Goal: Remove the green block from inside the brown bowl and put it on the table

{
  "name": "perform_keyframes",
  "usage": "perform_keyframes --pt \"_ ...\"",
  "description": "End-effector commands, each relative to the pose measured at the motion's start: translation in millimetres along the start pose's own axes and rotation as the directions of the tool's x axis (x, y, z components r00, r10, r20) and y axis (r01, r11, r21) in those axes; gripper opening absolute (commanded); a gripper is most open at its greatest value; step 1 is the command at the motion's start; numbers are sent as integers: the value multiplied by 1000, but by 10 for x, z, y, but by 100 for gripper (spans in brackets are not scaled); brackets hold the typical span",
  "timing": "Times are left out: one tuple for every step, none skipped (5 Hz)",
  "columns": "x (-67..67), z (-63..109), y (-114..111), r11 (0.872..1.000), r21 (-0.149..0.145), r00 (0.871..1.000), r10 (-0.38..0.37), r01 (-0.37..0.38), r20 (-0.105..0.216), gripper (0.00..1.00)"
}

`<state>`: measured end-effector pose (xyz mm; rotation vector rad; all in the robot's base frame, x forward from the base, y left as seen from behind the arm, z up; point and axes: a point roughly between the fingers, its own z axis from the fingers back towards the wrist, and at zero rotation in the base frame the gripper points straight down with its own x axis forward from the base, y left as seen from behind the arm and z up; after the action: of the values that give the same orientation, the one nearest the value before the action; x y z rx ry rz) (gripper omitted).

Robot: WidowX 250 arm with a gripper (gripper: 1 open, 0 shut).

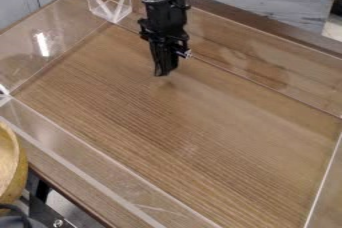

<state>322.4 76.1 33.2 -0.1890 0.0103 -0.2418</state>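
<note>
The jaws are clenched, with no block seen between them, low over the far part of the desk (201, 152), at the end of the black arm (162, 14). The green block cannot be seen, nor can the brown bowl be told for certain: a rounded yellow-brown rim (12, 162) is cut off at the near left, but whether it is the bowl is unclear. The step in hand is judged to be the reach for the block. The bowl should be located first—the jaws spread above it, then lowered straight inside, clear of its wall. The block should be gripped squarely and lifted upright before any sideways move.
</note>
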Motion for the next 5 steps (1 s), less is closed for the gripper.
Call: perform_keyframes --pt "115 205 76 1000 31 998 1 -3 63 0" --pt "114 203 87 1000 26 998 4 -6 60 0" --pt "112 209 97 1000 21 998 8 -9 59 0" --pt "108 211 106 1000 16 998 12 -13 57 0" --pt "104 216 116 1000 10 998 16 -17 55 0"
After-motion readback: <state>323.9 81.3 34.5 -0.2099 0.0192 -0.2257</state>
